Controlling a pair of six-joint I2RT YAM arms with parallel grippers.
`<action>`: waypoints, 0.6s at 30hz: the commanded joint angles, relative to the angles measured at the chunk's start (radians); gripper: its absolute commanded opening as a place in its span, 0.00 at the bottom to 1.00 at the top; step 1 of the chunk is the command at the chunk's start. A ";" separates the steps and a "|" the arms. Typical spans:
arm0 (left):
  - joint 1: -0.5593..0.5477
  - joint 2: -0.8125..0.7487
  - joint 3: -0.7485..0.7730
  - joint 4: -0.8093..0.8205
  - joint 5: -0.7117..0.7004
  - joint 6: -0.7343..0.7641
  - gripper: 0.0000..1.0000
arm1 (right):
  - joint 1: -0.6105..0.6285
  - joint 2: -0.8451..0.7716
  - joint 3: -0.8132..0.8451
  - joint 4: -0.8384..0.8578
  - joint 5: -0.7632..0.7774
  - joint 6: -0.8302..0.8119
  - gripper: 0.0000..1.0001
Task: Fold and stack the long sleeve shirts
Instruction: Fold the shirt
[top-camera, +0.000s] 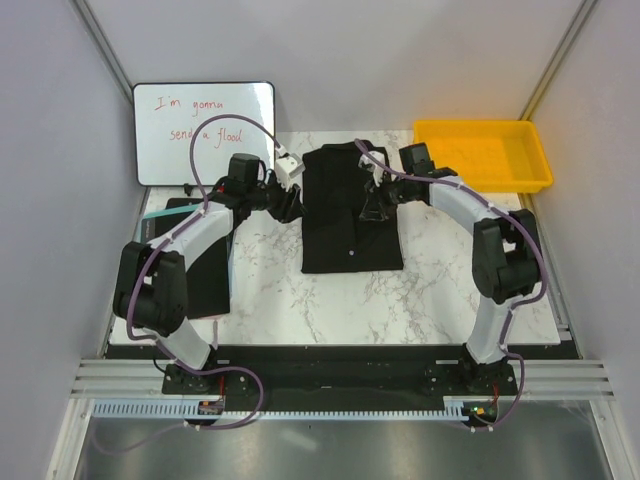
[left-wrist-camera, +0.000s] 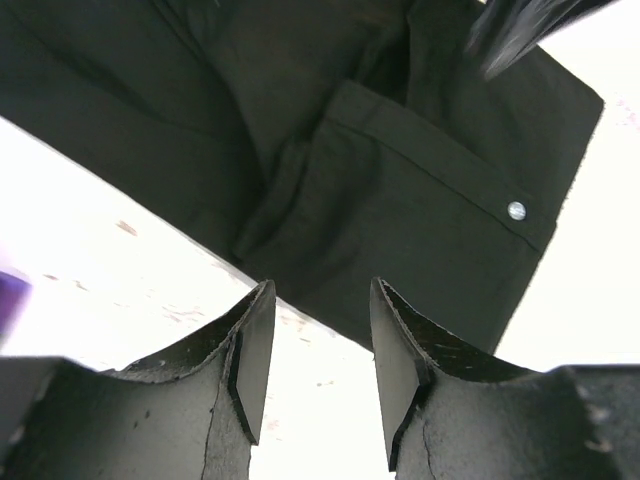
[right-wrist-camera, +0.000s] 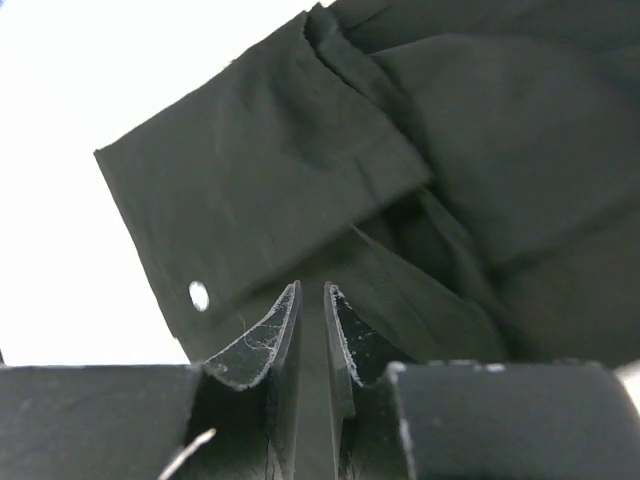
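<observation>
One of the long sleeve shirts, black and folded into a rectangle, lies on the marble table's middle back. My left gripper hovers at its left edge, open, with bare marble between the fingers. A cuff with a pale button lies just ahead of it on the shirt. Over the shirt's upper middle is my right gripper. Its jaws stand a narrow slit apart above the dark cloth, near another buttoned cuff. Nothing is seen clamped.
A whiteboard with red writing leans at the back left. A yellow tray sits at the back right corner. A pale-blue-edged tray with black cloth in it lies on the table's left side, partly under the left arm.
</observation>
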 joint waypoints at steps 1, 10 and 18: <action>-0.005 0.013 0.003 0.002 0.035 -0.132 0.50 | 0.018 0.098 -0.020 0.145 -0.025 0.244 0.21; -0.005 0.050 0.023 0.001 0.048 -0.127 0.49 | 0.037 0.198 -0.005 0.294 0.015 0.348 0.23; -0.005 0.084 0.035 -0.021 0.040 -0.115 0.49 | 0.035 0.261 0.032 0.417 0.054 0.473 0.24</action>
